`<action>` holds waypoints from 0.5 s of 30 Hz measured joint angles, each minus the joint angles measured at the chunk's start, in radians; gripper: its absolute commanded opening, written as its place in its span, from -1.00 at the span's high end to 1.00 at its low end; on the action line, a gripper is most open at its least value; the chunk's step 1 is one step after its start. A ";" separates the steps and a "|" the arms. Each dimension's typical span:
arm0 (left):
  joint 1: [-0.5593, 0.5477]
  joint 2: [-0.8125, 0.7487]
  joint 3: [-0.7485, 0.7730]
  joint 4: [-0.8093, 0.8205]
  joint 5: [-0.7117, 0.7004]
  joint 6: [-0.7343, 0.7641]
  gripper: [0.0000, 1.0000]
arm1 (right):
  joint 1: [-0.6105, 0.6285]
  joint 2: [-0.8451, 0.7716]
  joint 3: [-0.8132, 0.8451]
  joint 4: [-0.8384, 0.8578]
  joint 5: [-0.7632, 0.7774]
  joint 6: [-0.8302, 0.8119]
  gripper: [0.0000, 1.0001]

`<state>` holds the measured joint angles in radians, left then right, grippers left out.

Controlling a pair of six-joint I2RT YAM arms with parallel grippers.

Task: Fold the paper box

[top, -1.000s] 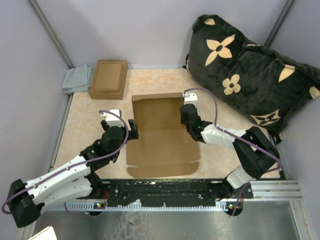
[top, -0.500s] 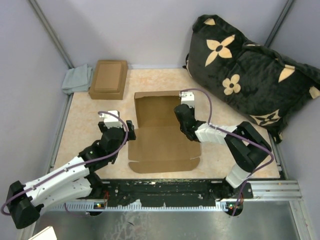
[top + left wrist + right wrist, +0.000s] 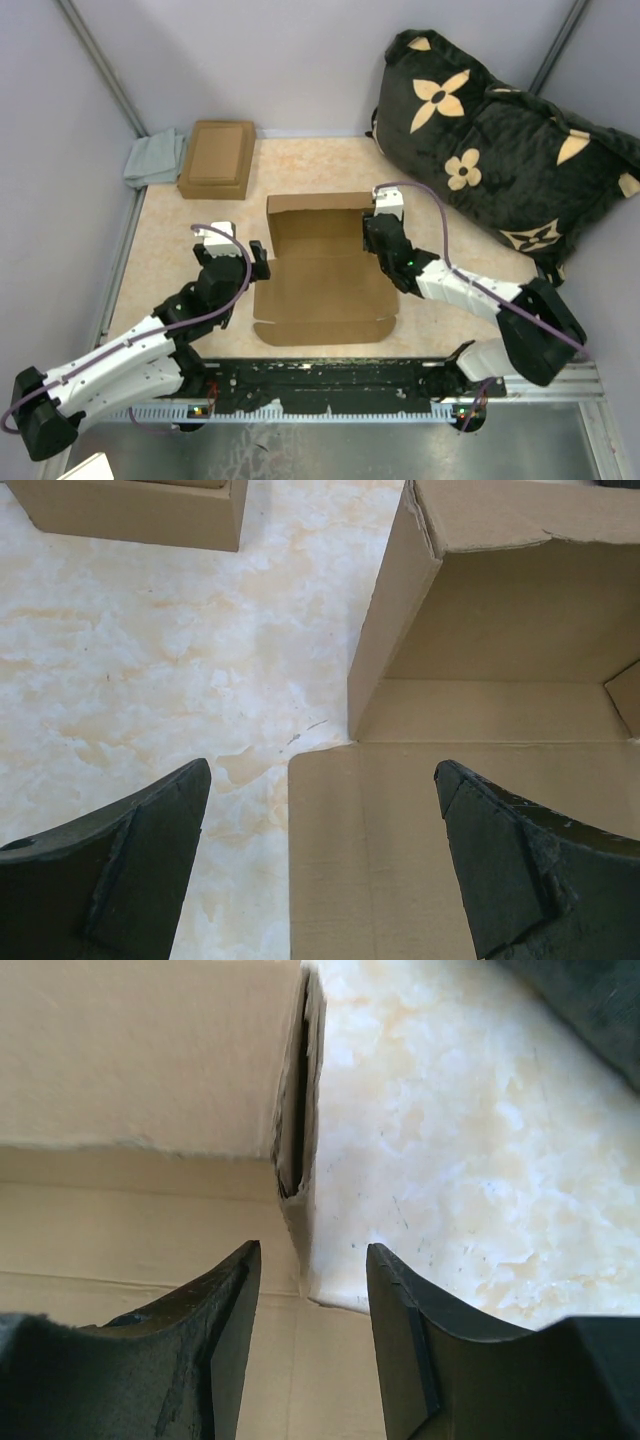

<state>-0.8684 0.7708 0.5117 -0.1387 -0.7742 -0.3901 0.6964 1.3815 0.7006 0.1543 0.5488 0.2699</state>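
- Since the earlier frame the right fingers [image 3: 230,1300] are no longer pinched together. They are standing apart, letting go of the cardboard, and the right arm's elbow is swinging outward, lower and to the right.
- The paper box [image 3: 320,265] is lying in the middle of the worktop [image 3: 190,230], half formed. Its far part is standing up as a back wall and two side walls, while the near panel is lying flat towards the arms' bases.
- Its long axis is running away from the bases, near edge to far edge, so both side walls are pointing the same way.
- The right gripper [image 3: 378,242] is hovering at the right side wall. In the wrist view the doubled edge of that wall is rising straight ahead, in line with the gap of the right gripper [image 3: 310,1260], and no finger appears to be touching it.
- The left gripper [image 3: 252,262] is hanging just beside the box's left edge, fingers spread wide and holding nothing. Its wrist view shows the crease where the left wall meets the flat panel of the paper box [image 3: 480,770] lying between them.
- Judging from this, the right arm is the better placed for the next fold (its wall is already lined up), with the left arm ready at the opposite edge.
- Farther out, a smaller brown box [image 3: 217,158] and a grey cloth [image 3: 155,158] are sitting at the far left corner, and a black flowered pillow [image 3: 500,150] is leaning at the far right, all well apart from the work.
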 measured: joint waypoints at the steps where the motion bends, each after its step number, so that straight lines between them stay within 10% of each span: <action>1: 0.000 -0.006 0.000 -0.001 0.000 -0.001 -1.00 | 0.000 -0.028 0.002 -0.006 -0.001 -0.001 0.06; 15: 0.000 -0.066 0.008 -0.045 -0.021 -0.013 -0.99 | 0.052 -0.260 0.004 -0.123 -0.115 -0.187 0.11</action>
<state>-0.8684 0.7044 0.5194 -0.1837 -0.7956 -0.4034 0.7486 1.1217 0.7044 0.0315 0.4339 0.0826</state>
